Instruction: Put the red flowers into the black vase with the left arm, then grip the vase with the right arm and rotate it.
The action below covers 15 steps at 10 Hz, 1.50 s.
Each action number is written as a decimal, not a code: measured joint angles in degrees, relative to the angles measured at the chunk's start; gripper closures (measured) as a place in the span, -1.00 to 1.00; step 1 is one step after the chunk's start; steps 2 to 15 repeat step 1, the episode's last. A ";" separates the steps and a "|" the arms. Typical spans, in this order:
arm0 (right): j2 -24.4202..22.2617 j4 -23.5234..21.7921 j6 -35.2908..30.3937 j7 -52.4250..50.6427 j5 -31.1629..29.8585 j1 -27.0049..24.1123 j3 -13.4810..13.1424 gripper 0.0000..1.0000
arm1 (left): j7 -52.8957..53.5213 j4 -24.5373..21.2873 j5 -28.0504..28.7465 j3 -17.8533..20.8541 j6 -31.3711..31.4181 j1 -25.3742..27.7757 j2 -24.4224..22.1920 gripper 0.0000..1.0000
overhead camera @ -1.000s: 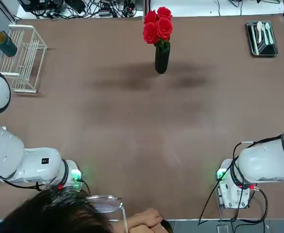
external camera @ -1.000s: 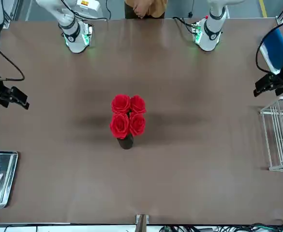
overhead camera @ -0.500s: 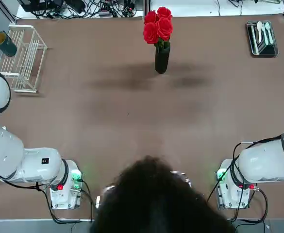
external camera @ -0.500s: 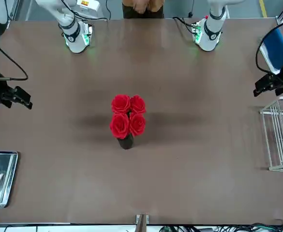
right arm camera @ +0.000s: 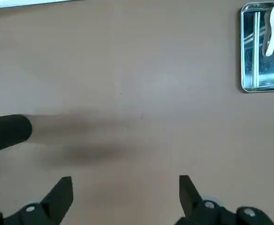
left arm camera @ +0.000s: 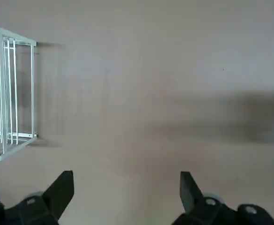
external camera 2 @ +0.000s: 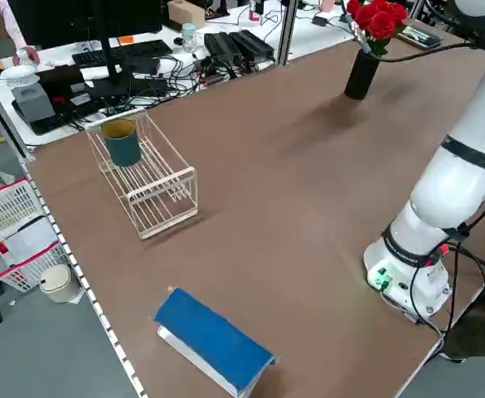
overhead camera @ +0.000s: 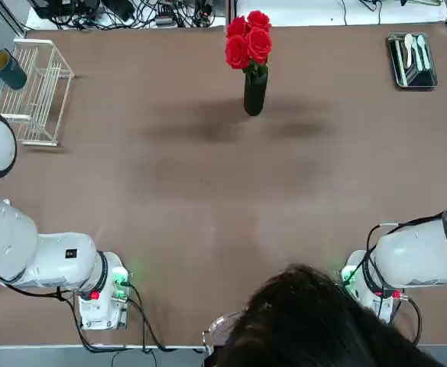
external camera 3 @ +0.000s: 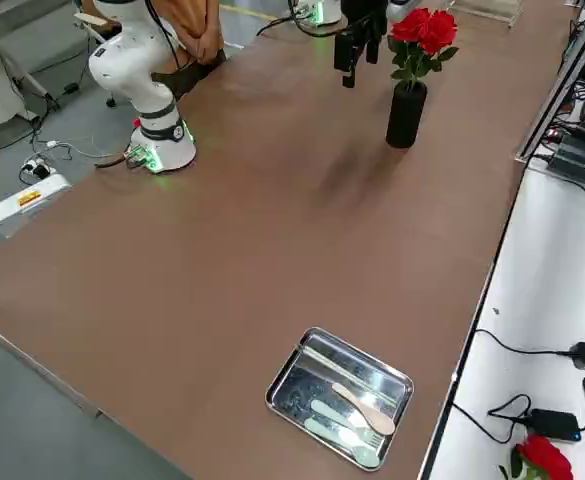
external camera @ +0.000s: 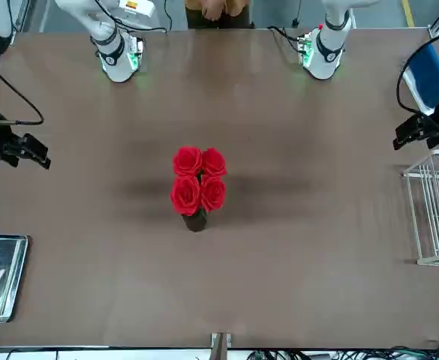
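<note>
The red flowers (overhead camera: 247, 42) stand upright in the black vase (overhead camera: 255, 93) at the middle of the table's far side, with the blooms above its mouth. From across the table the flowers (external camera: 198, 180) cover most of the vase (external camera: 195, 220). My left gripper (left arm camera: 126, 187) hangs open and empty over bare table near the wire rack, far from the vase; it also shows from across the table (external camera: 405, 137). My right gripper (right arm camera: 125, 192) is open and empty too, well off to the vase's (right arm camera: 5, 132) other side (external camera: 39, 157).
A white wire rack (overhead camera: 36, 92) with a dark green cup (overhead camera: 11, 70) stands at the far left. A metal tray (overhead camera: 412, 60) with spoons lies at the far right. A blue box (external camera 2: 213, 340) sits near the left edge. A person's head (overhead camera: 315, 321) leans over the near edge.
The person's head has moved along the near edge toward the right arm's base. The right gripper shifted slightly early on. Flowers and vase are unmoved.
</note>
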 joint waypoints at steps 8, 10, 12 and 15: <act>0.00 0.00 -0.02 0.00 0.00 0.00 -0.01 -1.00 | 0.00 0.00 0.00 -0.01 0.00 -0.04 0.00 -1.00; 0.00 0.00 -0.02 0.00 0.00 0.00 -0.01 -1.00 | 0.00 0.00 0.00 -0.01 0.00 -0.04 0.00 -1.00; 0.00 0.00 -0.02 0.00 0.00 0.00 -0.01 -1.00 | 0.00 0.00 0.00 -0.01 0.00 -0.04 0.00 -1.00; 0.00 0.00 -0.02 0.00 0.00 0.00 -0.01 -1.00 | 0.00 0.00 0.00 -0.01 0.00 -0.04 0.00 -1.00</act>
